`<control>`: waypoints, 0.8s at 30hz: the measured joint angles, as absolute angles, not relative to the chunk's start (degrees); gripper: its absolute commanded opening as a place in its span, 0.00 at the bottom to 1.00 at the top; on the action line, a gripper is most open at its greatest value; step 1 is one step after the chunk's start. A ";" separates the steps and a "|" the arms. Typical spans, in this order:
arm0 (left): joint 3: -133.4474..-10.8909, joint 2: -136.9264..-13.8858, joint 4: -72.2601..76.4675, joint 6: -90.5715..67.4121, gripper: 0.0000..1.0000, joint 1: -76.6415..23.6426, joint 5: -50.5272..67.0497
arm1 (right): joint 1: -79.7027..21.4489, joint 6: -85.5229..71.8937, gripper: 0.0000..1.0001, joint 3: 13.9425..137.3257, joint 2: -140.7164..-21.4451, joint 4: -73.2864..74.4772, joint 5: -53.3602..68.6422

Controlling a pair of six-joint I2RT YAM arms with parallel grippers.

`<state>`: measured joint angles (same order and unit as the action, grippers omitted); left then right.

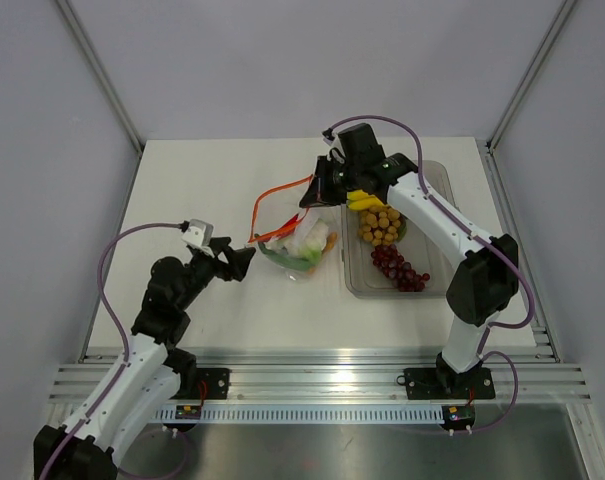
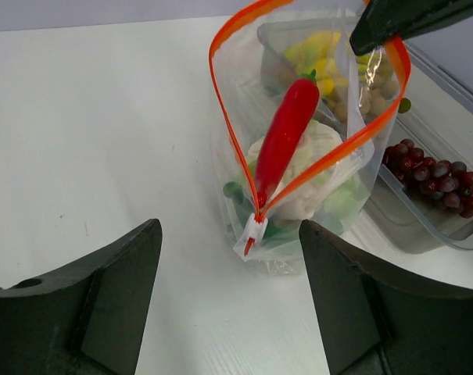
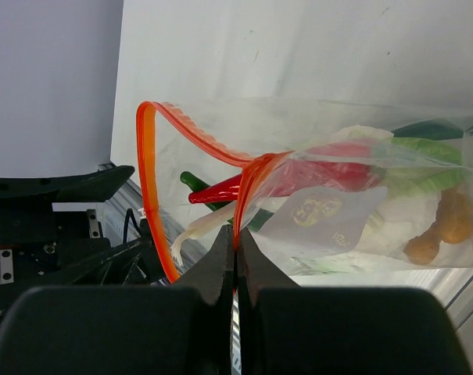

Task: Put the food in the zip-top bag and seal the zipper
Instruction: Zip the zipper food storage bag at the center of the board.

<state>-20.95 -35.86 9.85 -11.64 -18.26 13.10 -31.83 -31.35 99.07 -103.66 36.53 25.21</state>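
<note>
Four food kinds inside zip-top bag (image 1: 300,248): red chilli (image 2: 287,133), white bulb (image 2: 314,148), green vegetables (image 3: 424,144), orange pieces (image 3: 443,226).
Bag bottom rests mid-bench (image 1: 202,200), just left of clear tub (image 1: 362,282). Mouth gapes; zipper (image 3: 148,180) unsealed.
Four kinds left in tub: yellow bananas (image 1: 364,201), brown ball cluster (image 1: 380,226), dark red grapes (image 1: 400,268), green item.
Right end effector (image 3: 235,242) pinched tight on far zipper rim, holding mouth up.
Left end effector (image 2: 228,226) spread wide, holding nothing, near white slider (image 2: 253,233), not touching.
Judgement: roughly half loaded. To do: grip white slider, close zipper.
</note>
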 measured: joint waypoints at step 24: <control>-11.18 -39.11 28.12 -19.55 0.43 -19.92 16.32 | -30.15 -31.11 0.00 101.65 -105.45 36.71 29.19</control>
